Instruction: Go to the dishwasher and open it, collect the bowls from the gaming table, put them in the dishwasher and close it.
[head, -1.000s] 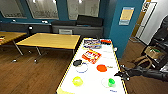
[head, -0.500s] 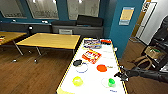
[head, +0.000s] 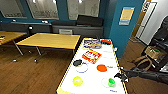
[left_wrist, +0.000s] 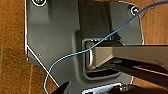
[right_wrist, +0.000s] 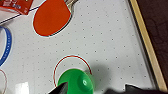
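Observation:
The gaming table (head: 113, 53), white-topped with a yellow rim, runs away from me at centre right. On its near end sit a yellow-green bowl (head: 77, 80), a bright green bowl (head: 111, 81), a black table-tennis paddle and a round orange thing (head: 101, 67). My right gripper (head: 120, 76) reaches in from the right and hovers just beside the bright green bowl (right_wrist: 76, 82), which lies in a printed red ring. The gripper (right_wrist: 95, 90) looks open, its dark tips either side of that bowl's edge. The orange thing (right_wrist: 51, 16) lies farther along the table. The dishwasher is out of view.
Colourful board-game boxes (head: 91, 55) lie farther up the gaming table. Yellow-wood tables (head: 50, 40) stand to the left on a wooden floor. A dark sofa (head: 82, 23) lines the back wall. A blue pillar (head: 125, 30) and a box (head: 153, 52) are on the right.
My right gripper has crept leftward and nearer over the table's edge, closing on the bright green bowl. The bowls lie where they were.

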